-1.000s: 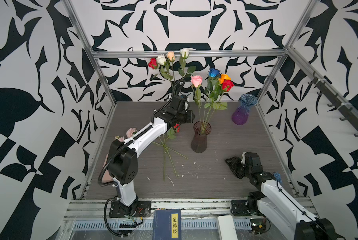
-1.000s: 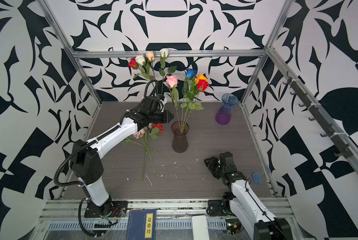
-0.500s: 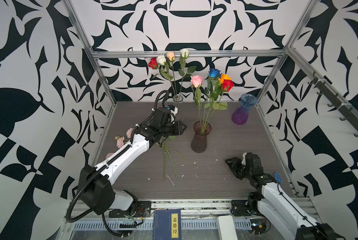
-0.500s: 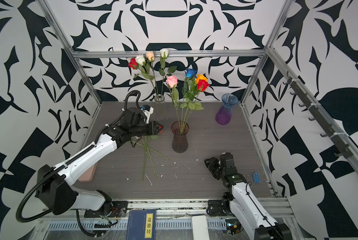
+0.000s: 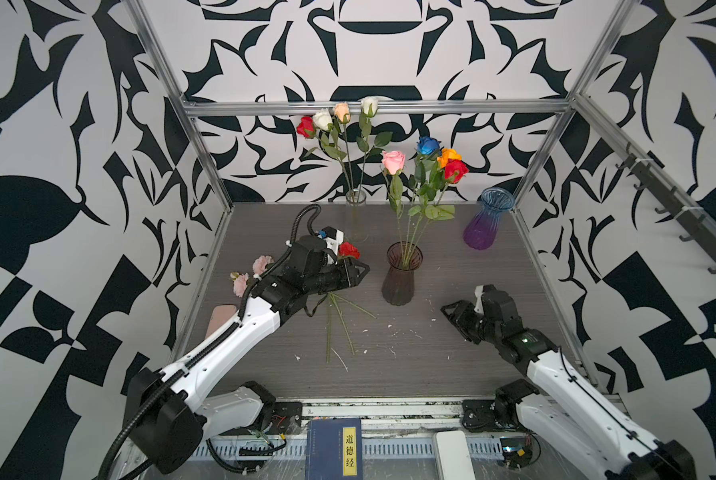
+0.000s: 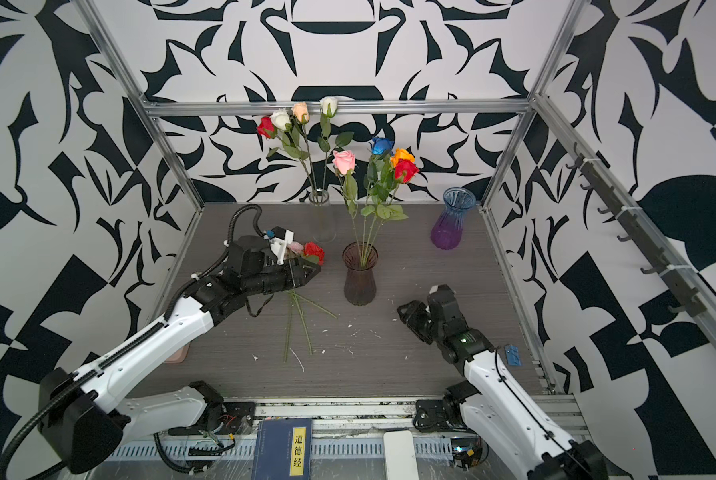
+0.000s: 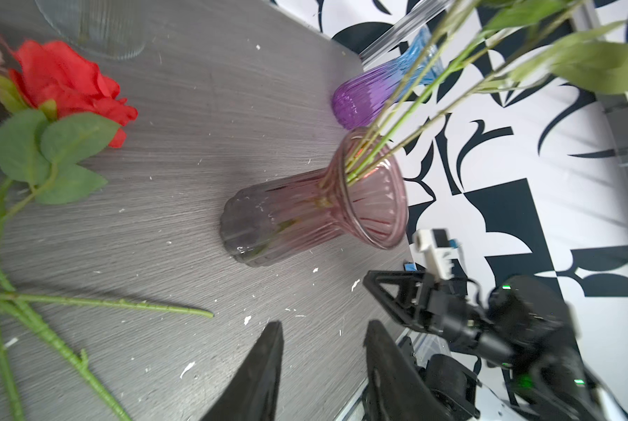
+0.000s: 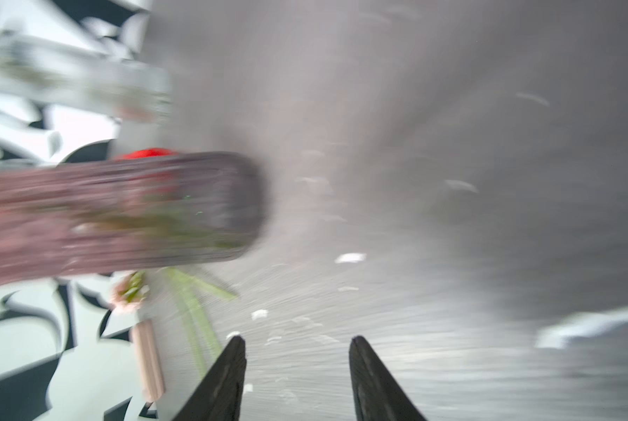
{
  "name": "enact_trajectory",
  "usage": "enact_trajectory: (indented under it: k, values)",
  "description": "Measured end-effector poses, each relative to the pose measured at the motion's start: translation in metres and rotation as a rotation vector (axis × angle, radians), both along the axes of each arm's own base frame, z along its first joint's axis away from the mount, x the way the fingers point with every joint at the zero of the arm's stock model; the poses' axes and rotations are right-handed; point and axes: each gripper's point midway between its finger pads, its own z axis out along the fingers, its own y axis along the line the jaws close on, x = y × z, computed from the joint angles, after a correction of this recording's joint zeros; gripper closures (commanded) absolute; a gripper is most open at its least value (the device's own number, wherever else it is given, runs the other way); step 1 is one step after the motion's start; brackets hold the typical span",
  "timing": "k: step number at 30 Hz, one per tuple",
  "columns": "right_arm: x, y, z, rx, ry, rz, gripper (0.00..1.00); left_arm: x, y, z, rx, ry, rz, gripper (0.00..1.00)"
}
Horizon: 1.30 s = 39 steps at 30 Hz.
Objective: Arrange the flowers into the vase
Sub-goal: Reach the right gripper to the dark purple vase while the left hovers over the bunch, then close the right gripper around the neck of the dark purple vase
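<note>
Your left tool (image 7: 323,326) is open and empty, low by the loose red rose (image 7: 68,87), drawing back from it. Your right tool (image 8: 297,340) is open too.

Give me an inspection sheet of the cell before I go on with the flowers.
Surface: grey table, white crumbs scattered.
Job's things: brown vase and clear vase hold four roses each; purple vase empty; red rose and pink blooms lie loose on the left.
Clutter: pink slab at left edge; book at front.
Grippers: left pincer and right pincer open, empty.
Cables: black hose loops over left arm.
Surroundings: black-and-white patterned walls.
</note>
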Motion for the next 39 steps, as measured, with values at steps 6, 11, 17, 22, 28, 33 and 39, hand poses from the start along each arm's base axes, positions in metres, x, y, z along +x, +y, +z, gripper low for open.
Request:
enact_trajectory:
  k: [6, 11, 17, 22, 28, 33, 39]
  values:
    - [0.004, 0.05, 0.094, 0.044, -0.126, -0.059, 0.46, -0.026, 0.027, 0.039, -0.018, -0.095, 0.028, 0.43]
    - [0.022, 0.07, 0.12, 0.108, -0.072, -0.221, 0.47, -0.057, 0.059, 0.073, -0.046, -0.178, 0.073, 0.38]
    - [0.043, 0.091, 0.105, 0.13, 0.083, -0.373, 0.49, -0.084, 0.094, 0.096, -0.014, -0.235, 0.135, 0.35]
    - [0.049, 0.096, 0.105, 0.153, 0.119, -0.445, 0.5, -0.097, 0.116, 0.079, 0.051, -0.234, 0.178, 0.36]
    - [0.051, 0.099, 0.114, 0.226, 0.143, -0.5, 0.51, -0.104, 0.126, 0.04, 0.148, -0.188, 0.171, 0.36]
    - [0.054, 0.097, 0.103, 0.231, 0.187, -0.543, 0.52, -0.111, 0.133, 0.024, 0.174, -0.205, 0.165, 0.36]
    - [0.062, 0.095, 0.09, 0.23, 0.232, -0.573, 0.53, -0.115, 0.14, 0.014, 0.191, -0.232, 0.173, 0.35]
